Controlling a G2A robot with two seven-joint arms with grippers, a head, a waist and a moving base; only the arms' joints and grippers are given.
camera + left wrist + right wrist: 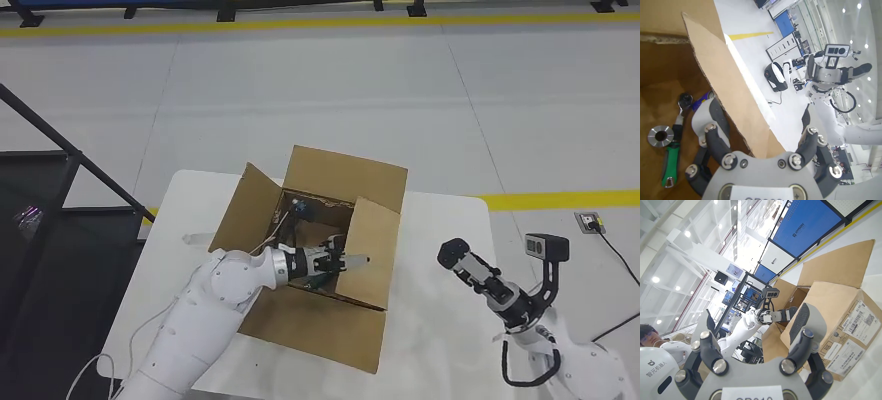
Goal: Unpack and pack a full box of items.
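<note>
An open cardboard box [350, 175] stands on the white table [440, 300]. My left gripper [335, 262] is inside it, open, straddling the box's right-hand flap [730, 85]: one finger [715, 113] is inside the box and the other outside. On the box floor lie a green-handled ratchet wrench [670, 151], a metal cylinder [660, 136] and a blue can [701, 100], partly hidden by the finger. My right gripper [452, 255] hangs open and empty over the table to the right of the box [838, 313], its fingers [800, 321] spread wide.
A black frame rack [60, 200] stands off the table's left edge. Bare tabletop lies between the box and the right arm. A yellow floor line [560, 200] runs behind the table.
</note>
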